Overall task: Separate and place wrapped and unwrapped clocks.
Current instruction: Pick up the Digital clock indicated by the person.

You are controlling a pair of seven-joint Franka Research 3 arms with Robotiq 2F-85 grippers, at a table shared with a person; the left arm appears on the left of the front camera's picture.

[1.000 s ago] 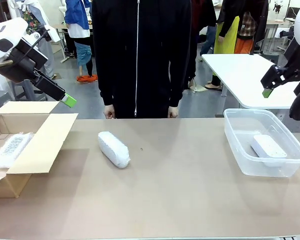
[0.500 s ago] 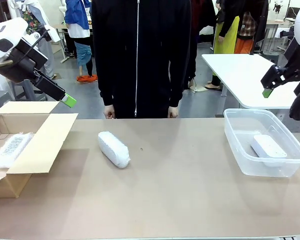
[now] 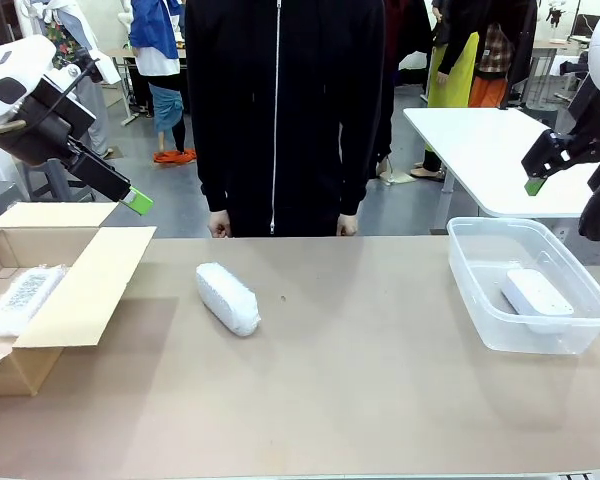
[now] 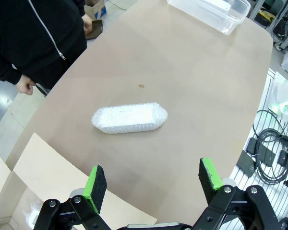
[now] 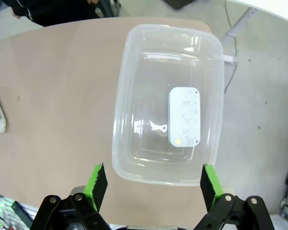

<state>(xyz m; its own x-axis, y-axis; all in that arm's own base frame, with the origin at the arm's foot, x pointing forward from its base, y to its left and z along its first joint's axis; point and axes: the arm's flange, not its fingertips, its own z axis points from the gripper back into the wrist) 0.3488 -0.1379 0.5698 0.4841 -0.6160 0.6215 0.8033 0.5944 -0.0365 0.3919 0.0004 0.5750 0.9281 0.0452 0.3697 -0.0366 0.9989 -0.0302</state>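
- The left gripper [image 4: 152, 179] has its green pads spread wide with nothing between them, and hangs over the table's 9 o'clock side.
- At 12 o'clock from it in the left wrist view, an oblong clock bundled in whitish crinkly bubble wrap [image 4: 129, 118] lies flat on the brown table [image 4: 206, 86]. Its long axis runs 9 to 3 there and 11 to 5 in the front view.
- The right gripper [image 5: 152, 184] is likewise released and empty, above the clear plastic tub [image 5: 122, 96] at the table's 3 o'clock.
- Inside the tub lies the bare smooth white clock with rounded corners [image 5: 184, 116], face up and pointing 12 to 6 in the right wrist view. Its face shows dot clusters and a yellowish spot near 6, too small to read.
- A second wrapped clock [image 3: 22, 298] lies in the open cardboard box [image 3: 80, 290] at 9 o'clock, with its axis running 1 to 7.
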